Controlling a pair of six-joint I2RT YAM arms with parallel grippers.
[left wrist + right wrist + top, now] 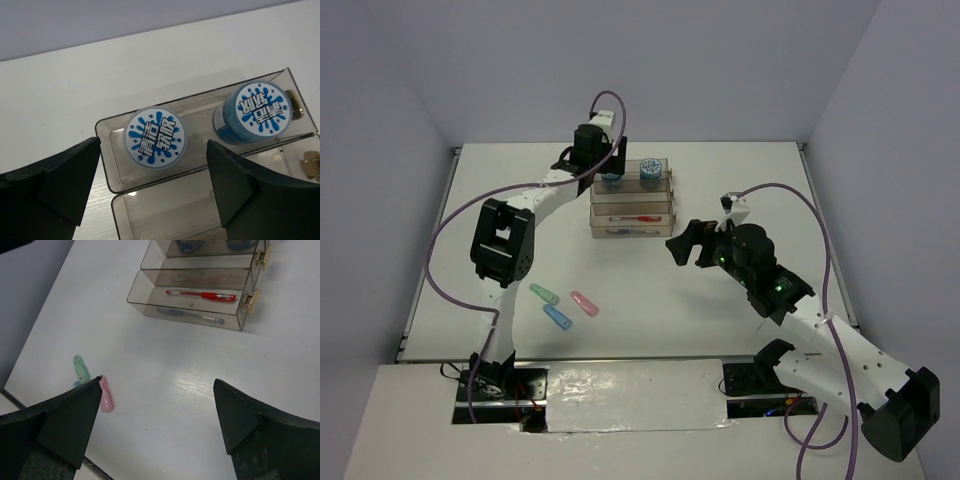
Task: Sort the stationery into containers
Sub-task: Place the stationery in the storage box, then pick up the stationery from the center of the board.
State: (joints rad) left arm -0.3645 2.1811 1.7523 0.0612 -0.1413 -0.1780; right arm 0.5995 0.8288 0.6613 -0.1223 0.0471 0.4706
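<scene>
The containers (632, 207), smoky clear trays joined side by side, stand at the table's middle back. Two round blue patterned tubs (154, 136) (254, 112) sit in the far tray. My left gripper (153, 147) hovers open just above the left tub, touching nothing. A red pen (200, 294) and a blue pen (190, 316) lie in the nearest tray. Green (544, 293), blue (556, 316) and pink (584, 303) capsules lie loose on the table at front left. My right gripper (685, 245) hangs open and empty right of the trays.
Small brass fittings (250, 301) stick out of the trays' right ends. Grey walls close in the white table (720, 320) on three sides. The left arm's purple cable (445, 250) loops over the table's left part.
</scene>
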